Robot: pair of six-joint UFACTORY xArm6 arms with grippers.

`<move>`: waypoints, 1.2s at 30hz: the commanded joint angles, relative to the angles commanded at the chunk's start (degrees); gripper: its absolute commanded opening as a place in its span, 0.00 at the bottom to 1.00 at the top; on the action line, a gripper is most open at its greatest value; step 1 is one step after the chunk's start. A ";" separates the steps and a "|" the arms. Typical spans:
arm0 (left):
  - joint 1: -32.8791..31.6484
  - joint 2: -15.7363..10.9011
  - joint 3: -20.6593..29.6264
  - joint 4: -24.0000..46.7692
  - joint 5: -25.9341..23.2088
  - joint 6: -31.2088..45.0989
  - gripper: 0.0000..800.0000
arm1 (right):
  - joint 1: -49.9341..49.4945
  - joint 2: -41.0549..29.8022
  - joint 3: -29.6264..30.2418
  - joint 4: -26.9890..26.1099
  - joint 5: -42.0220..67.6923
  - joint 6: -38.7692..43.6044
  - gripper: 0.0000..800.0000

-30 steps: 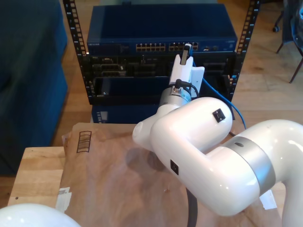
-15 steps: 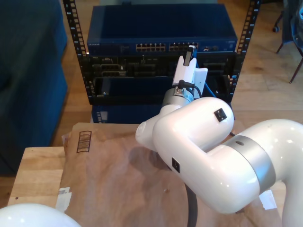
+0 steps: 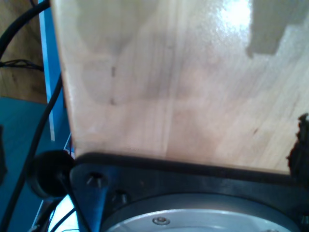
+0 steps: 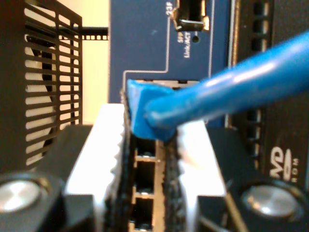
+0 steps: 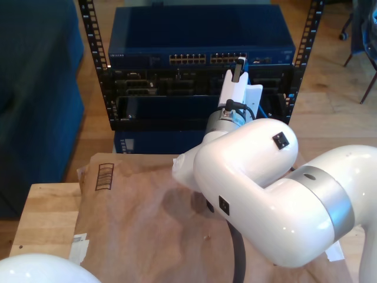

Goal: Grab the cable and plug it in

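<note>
The bright-blue cable (image 4: 236,89) runs into its blue boot (image 4: 142,113), which is pinched between the white serrated fingers (image 4: 104,150) of my second gripper (image 4: 147,159). The gripper is shut on the cable's end. The plug tip is hidden behind the boot, right in front of a row of ports (image 4: 145,183) on the blue switch face (image 4: 145,43). In the exterior view my second gripper (image 5: 237,68) reaches up to the switch's port row (image 5: 206,59), near that row's end on the exterior view's right. The first wrist view looks along a pale wooden table top (image 3: 183,87).
The blue switch (image 5: 200,32) sits in a black rack (image 5: 88,41) above other dark units. Brown paper (image 5: 141,212) covers the wooden table (image 5: 47,218). Black cables (image 3: 34,145) hang beside the table edge. Another white arm part (image 5: 35,270) sits at the exterior view's lower left.
My second gripper has carried the cable end a little toward the exterior view's right and closer to the switch's ports. The arm behind it followed.
</note>
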 joint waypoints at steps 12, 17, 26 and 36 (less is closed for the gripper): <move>0.00 0.00 0.00 -0.09 0.00 0.00 1.00 | 0.26 -0.18 0.18 -0.70 3.87 0.18 0.00; 0.00 0.00 0.00 0.00 0.00 0.00 1.00 | 0.18 -0.88 1.58 -1.14 3.78 0.26 0.00; 0.00 0.00 0.00 0.00 0.00 0.00 1.00 | -0.62 -1.93 1.76 -4.66 3.69 0.26 0.00; 0.00 0.00 0.00 0.00 0.00 0.00 1.00 | -1.32 -4.57 6.51 -5.89 3.96 0.18 0.00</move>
